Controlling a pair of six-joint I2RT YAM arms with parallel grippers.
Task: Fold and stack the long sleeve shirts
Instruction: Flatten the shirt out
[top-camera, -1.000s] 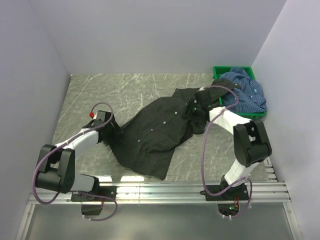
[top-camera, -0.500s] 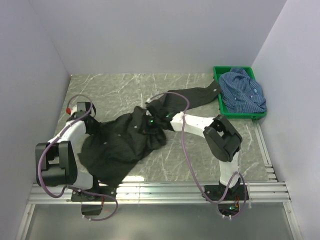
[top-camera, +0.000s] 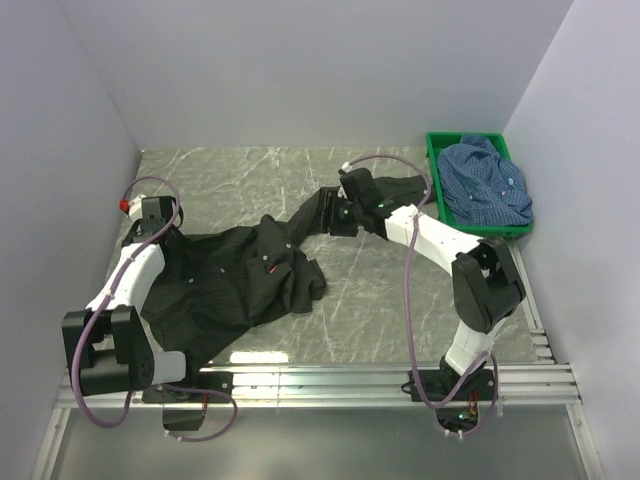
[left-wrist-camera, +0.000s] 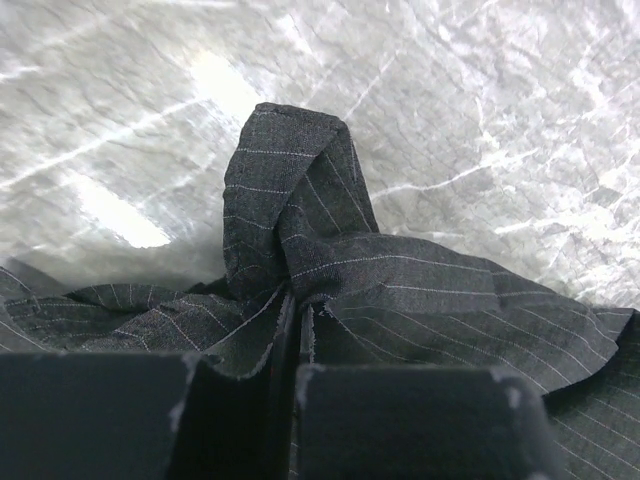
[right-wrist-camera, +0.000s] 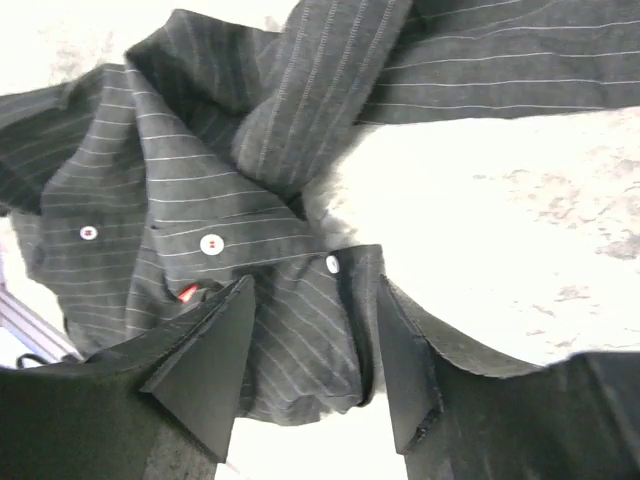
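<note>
— Black cotton, thin and limp by the look of it: the black shirt (top-camera: 230, 285) lies rumpled on the left half of the table (top-camera: 380, 300), one sleeve (top-camera: 405, 187) trailing toward the far right corner. How would you say it handles?
— Light, soft, no stiffness at all. It will likely sag and bunch wherever it is not held, and drag on the marbled top rather than slide cleanly. Nothing fragile but the buttons (right-wrist-camera: 211, 243).
— Where to take hold, then?
— At seams and edges: shoulders, collar, cuffs, hem. A pinch in mid-cloth would only lift a peak. The left gripper (left-wrist-camera: 297, 345) is clamped tight on a folded lump of the shirt near the table's left edge; which part of the garment, I cannot tell.
— And the other claw?
— The right gripper (right-wrist-camera: 308, 365) hangs with its jaws apart over the trailing sleeve, holding nothing.
— Containers?
— One: the green crate (top-camera: 445, 138) in the far right corner. The blue shirt (top-camera: 485, 185) is heaped in it, unfolded, covering part of its rim.
</note>
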